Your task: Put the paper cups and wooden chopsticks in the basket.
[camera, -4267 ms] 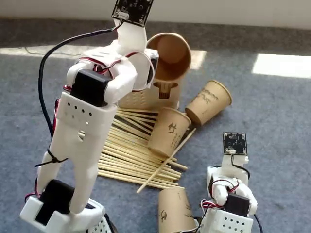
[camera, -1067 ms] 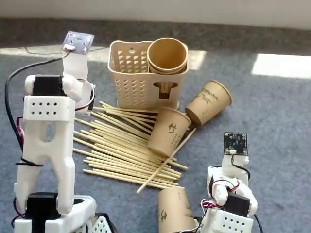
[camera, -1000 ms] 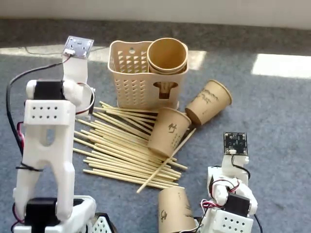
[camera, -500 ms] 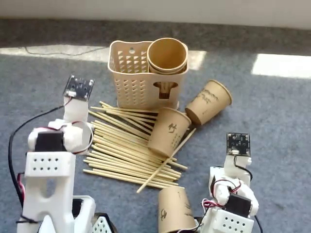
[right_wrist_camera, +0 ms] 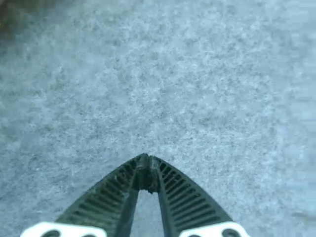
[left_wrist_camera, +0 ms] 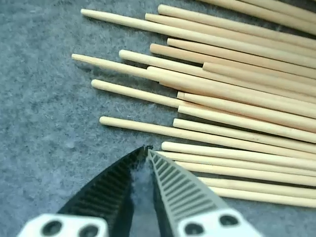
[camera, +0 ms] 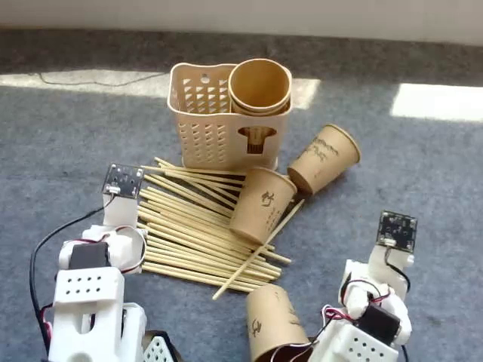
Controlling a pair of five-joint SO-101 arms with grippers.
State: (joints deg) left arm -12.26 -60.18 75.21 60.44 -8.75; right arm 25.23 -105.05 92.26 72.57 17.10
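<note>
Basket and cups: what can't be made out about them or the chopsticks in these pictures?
Basket floor, high view: hidden by its walls and the stacked paper cups; how many are nested is unclear.
Nearest paper cup, high view: near end covered by the right arm base and the picture edge.
Wooden chopsticks, left wrist view: far ends cut by the edge, so no count.
</note>
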